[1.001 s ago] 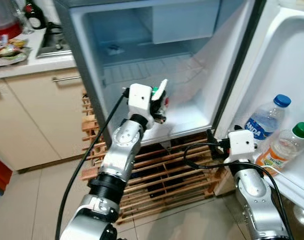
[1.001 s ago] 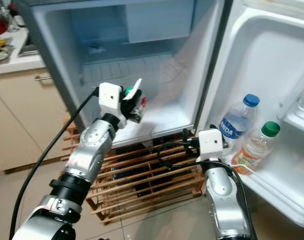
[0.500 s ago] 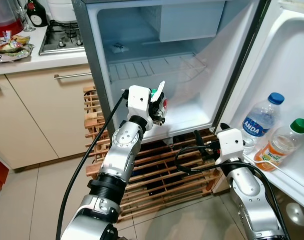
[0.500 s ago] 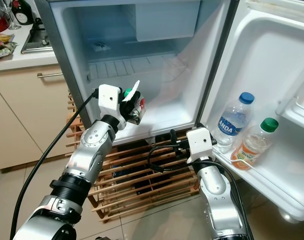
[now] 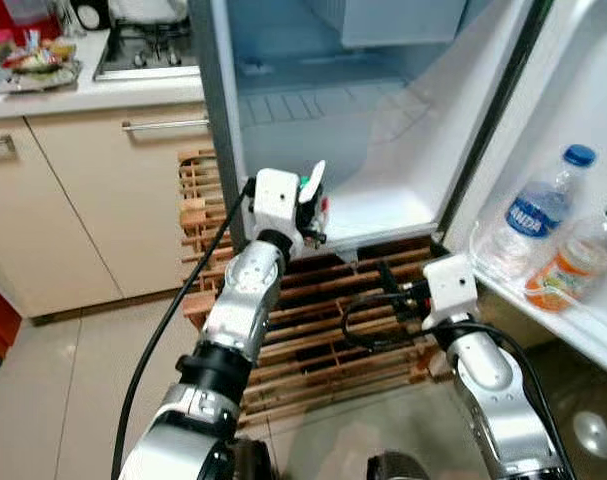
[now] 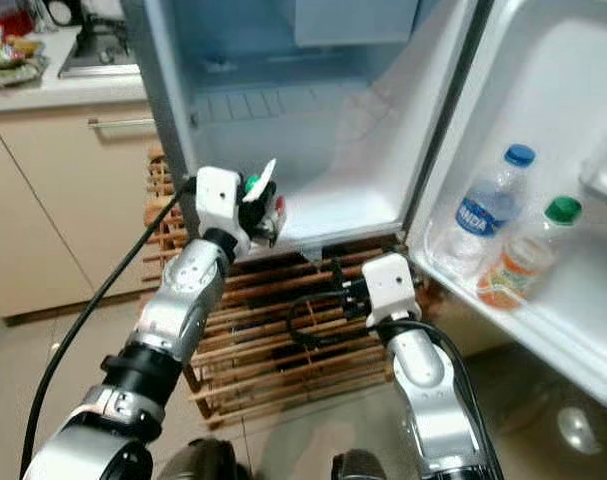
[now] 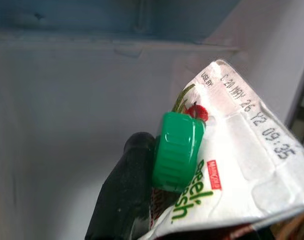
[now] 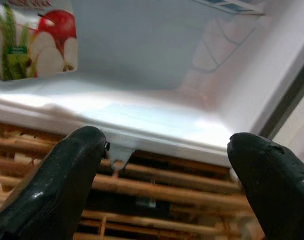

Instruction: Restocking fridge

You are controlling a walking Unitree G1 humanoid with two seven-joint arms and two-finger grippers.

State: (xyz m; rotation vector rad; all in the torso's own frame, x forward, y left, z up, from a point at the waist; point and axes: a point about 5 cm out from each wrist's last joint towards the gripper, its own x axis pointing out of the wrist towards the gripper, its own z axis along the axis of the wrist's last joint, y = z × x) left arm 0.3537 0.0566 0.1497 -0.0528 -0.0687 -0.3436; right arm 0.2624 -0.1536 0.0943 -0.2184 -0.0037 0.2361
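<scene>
Since a second ago the head camera has swung left and dipped, so the fridge (image 5: 383, 110) sits higher in the picture, while the left claw (image 5: 313, 205) holds the carton (image 5: 316, 190) at much the same spot by the fridge's lower front edge. That claw is clamped on the carton, a white juice pack with a green cap (image 7: 174, 150) and an apple picture, held upright just in front of the bottom shelf (image 5: 378, 210). One black finger (image 7: 124, 195) shows beside the cap. The right claw (image 5: 388, 290) hangs lower, in front of the wooden rack (image 5: 313, 340) under the fridge, its fingers (image 8: 66, 170) spread wide apart and holding nothing. In the open door's tray (image 5: 543, 310) stand a water bottle (image 5: 538, 215) with a blue cap and an orange drink bottle (image 5: 573, 265) with a green cap, side by side. To the left are cream cupboards (image 5: 73, 200) under a worktop (image 5: 93, 90) with a hob (image 5: 148, 50).
</scene>
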